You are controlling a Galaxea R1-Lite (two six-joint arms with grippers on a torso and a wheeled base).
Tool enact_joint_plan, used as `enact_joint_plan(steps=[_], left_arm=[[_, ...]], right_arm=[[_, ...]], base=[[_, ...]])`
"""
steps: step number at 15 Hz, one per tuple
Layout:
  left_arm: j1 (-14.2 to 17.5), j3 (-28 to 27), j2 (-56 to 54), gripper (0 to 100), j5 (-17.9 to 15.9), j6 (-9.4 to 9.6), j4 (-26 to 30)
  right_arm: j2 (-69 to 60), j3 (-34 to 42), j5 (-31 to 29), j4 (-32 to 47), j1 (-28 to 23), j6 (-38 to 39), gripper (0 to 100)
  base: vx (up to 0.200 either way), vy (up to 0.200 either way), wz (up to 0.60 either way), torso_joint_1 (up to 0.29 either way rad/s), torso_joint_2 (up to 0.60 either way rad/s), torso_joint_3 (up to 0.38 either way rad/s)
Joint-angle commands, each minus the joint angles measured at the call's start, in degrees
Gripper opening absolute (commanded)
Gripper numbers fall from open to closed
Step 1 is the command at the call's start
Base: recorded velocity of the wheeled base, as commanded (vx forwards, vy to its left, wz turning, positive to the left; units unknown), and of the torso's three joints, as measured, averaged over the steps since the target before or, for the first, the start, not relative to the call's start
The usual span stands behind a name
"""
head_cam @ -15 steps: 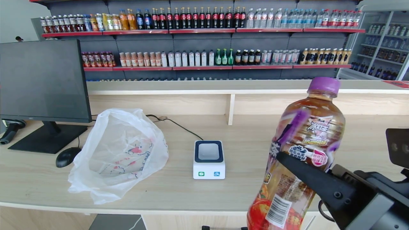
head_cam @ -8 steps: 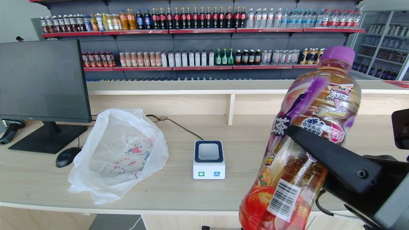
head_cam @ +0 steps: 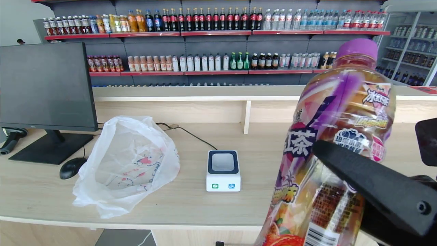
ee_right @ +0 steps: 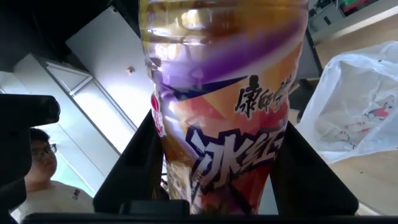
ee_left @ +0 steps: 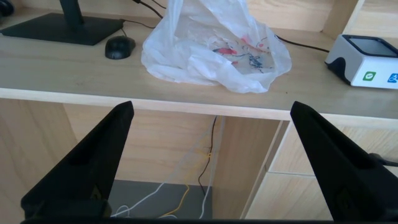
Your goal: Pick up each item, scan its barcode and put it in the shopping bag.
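Observation:
My right gripper is shut on a tea bottle with a purple cap and an orange and purple label, held up close at the right, above the counter's front edge. The right wrist view shows the bottle clamped between both fingers. A white barcode scanner sits in the middle of the wooden counter. The white plastic shopping bag lies open to its left. My left gripper hangs open below the counter's front edge, under the bag.
A black monitor stands at the left with a mouse by its base and a handheld scanner behind. A cable runs from the scanner to the back. Drink shelves line the far wall beyond a raised ledge.
My right gripper has lifted the bottle higher and brought it closer to the head camera; its barcode has slid down to the frame's bottom edge. The bag and scanner have not moved.

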Motion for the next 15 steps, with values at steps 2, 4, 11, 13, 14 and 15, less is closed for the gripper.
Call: enact_joint_plan(steps=[2, 4, 11, 13, 14, 15], left_arm=[[0.0, 0.0, 0.0, 100, 0.0, -0.01, 0.0], [0.0, 0.0, 0.0, 100, 0.0, -0.01, 0.0], [0.0, 0.0, 0.0, 100, 0.0, -0.01, 0.0], [0.0, 0.0, 0.0, 100, 0.0, -0.01, 0.0], [0.0, 0.0, 0.0, 100, 0.0, -0.01, 0.0], [0.0, 0.0, 0.0, 100, 0.0, -0.01, 0.0]], right_arm=[[2.6, -1.1, -0.1, 0.0, -1.0, 1.9, 0], [4.6, -3.2, -0.1, 0.0, -3.8, 2.0, 0], [5.6, -6.0, -0.1, 0.0, -6.2, 2.2, 0], [5.7, -6.0, -0.1, 0.0, -6.2, 1.8, 0], [5.8, -6.0, -0.1, 0.0, -6.2, 1.8, 0], [5.7, -6.0, -0.1, 0.0, -6.2, 1.7, 0]], base=[[0.000, 0.000, 0.00, 0.000, 0.00, 0.000], [0.000, 0.000, 0.00, 0.000, 0.00, 0.000], [0.000, 0.000, 0.00, 0.000, 0.00, 0.000], [0.000, 0.000, 0.00, 0.000, 0.00, 0.000], [0.000, 0.000, 0.00, 0.000, 0.00, 0.000], [0.000, 0.000, 0.00, 0.000, 0.00, 0.000]])
